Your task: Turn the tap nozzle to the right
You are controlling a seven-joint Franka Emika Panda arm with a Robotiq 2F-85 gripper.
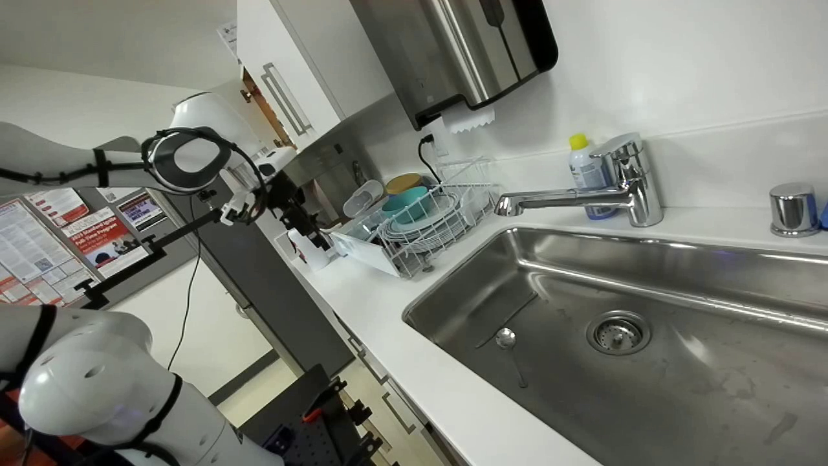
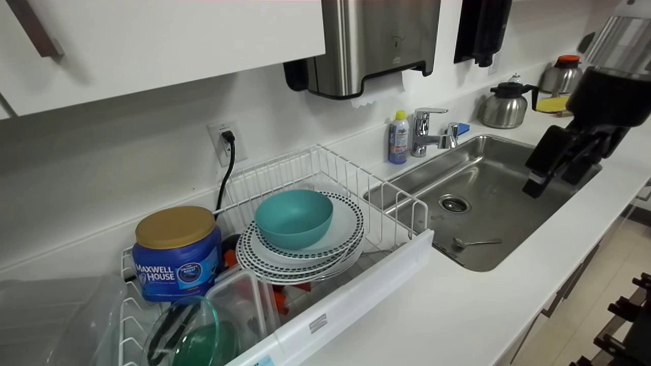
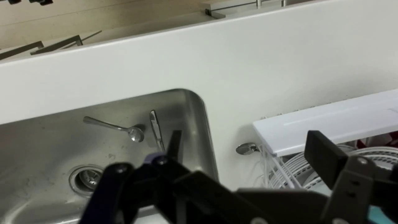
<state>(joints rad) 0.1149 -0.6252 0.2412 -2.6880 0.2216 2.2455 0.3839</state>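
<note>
In an exterior view, the end effector (image 2: 553,184) hangs in midair at about 4 o'clock from the nozzle (image 2: 438,141), well apart; the step in hand is judged to be the approach, and the next move calls for bringing one jaw against the nozzle's side, then sweeping it rightward about its base (image 2: 420,131). The nozzle is foreshortened here and points toward 3 o'clock. In an exterior view, the nozzle (image 1: 563,199) lies by the rear rim of the sink (image 1: 698,262), its long axis nearly level, running from the base to a down-turned tip (image 1: 508,207) at 9 o'clock. Wrist view: the jaws stand wide apart with nothing between them, the sink toward 9 o'clock, the rack (image 3: 342,121) toward 4 o'clock, the worktop (image 3: 279,68) toward 12 o'clock; the nozzle cannot be made out.
</note>
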